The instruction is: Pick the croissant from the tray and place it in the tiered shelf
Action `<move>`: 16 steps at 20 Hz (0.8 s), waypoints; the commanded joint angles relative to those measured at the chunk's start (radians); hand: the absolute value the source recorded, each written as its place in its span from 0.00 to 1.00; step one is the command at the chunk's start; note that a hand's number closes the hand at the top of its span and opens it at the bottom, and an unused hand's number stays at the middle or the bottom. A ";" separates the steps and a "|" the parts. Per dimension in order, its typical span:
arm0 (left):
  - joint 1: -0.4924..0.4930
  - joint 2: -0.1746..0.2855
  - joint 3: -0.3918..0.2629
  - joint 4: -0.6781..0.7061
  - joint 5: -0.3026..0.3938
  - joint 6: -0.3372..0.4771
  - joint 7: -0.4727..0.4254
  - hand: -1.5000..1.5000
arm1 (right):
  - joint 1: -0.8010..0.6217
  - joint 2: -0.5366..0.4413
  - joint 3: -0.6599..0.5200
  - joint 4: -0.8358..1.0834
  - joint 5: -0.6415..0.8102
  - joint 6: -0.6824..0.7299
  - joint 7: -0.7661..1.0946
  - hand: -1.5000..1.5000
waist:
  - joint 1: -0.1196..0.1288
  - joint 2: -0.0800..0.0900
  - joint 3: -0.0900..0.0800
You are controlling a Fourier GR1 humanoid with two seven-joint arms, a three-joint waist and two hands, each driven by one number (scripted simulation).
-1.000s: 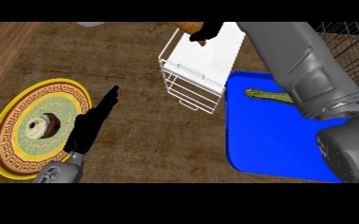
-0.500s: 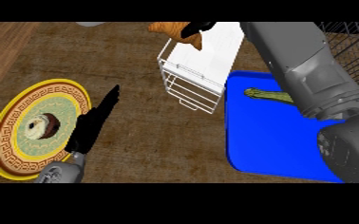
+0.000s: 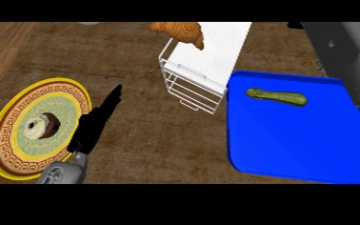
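Observation:
The golden-brown croissant lies on the far top edge of the white wire tiered shelf, with nothing holding it. The blue tray sits to the right of the shelf and carries a green vegetable. My right forearm shows at the top right corner, well clear of the croissant; only a black sliver of the right hand shows beside it. My left hand rests open at the lower left, fingers straight, beside the plate.
A round plate with a yellow patterned rim lies at the left and bears a white-topped brown cupcake. Brown counter top stretches between the plate and the shelf.
My right hand has let go of the croissant and the arm has drawn back to the right, away from the shelf. The croissant stays on the shelf's top. The left hand has not moved.

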 commanded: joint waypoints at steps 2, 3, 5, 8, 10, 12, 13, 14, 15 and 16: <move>-0.001 0.006 0.017 -0.006 0.011 -0.003 0.002 0.50 | 0.054 -0.152 -0.012 -0.011 -0.002 -0.039 0.066 0.00 | 0.005 0.008 0.001; 0.001 0.002 0.004 0.006 -0.004 0.000 -0.015 0.50 | 0.069 -0.176 -0.015 -0.017 -0.004 -0.024 0.051 0.00 | 0.010 0.019 0.001; -0.016 0.017 0.014 -0.009 0.005 -0.015 -0.006 0.50 | 0.101 -0.219 -0.012 -0.018 -0.001 0.040 0.040 0.00 | 0.012 0.020 0.003; -0.014 0.004 -0.004 -0.002 -0.007 -0.012 0.003 0.50 | 0.117 -0.271 -0.019 -0.027 -0.008 0.106 0.027 0.00 | 0.014 0.021 0.005; 0.003 0.000 -0.014 -0.006 -0.015 -0.009 -0.014 0.50 | 0.136 -0.305 -0.016 -0.035 -0.005 0.152 0.006 0.00 | 0.026 0.027 0.006; -0.015 0.004 -0.002 -0.002 -0.001 -0.020 -0.003 0.50 | 0.147 -0.318 -0.007 -0.045 0.006 0.154 -0.014 0.00 | 0.035 0.033 0.006; -0.025 0.011 0.007 -0.005 0.004 -0.023 0.006 0.50 | 0.147 -0.308 -0.004 -0.040 0.008 0.168 -0.013 0.00 | 0.041 0.029 0.006; -0.019 -0.002 -0.011 -0.014 -0.009 -0.013 0.011 0.50 | 0.176 -0.340 0.003 -0.047 0.014 0.223 -0.043 0.00 | 0.031 0.030 0.008; -0.008 0.002 -0.008 0.000 -0.012 -0.014 -0.023 0.50 | 0.176 -0.342 0.005 -0.054 0.016 0.225 -0.056 0.00 | 0.037 0.030 0.006; -0.022 -0.001 -0.005 -0.011 -0.001 -0.019 0.002 0.50 | 0.180 -0.347 0.010 -0.057 0.021 0.236 -0.065 0.00 | 0.038 0.028 0.007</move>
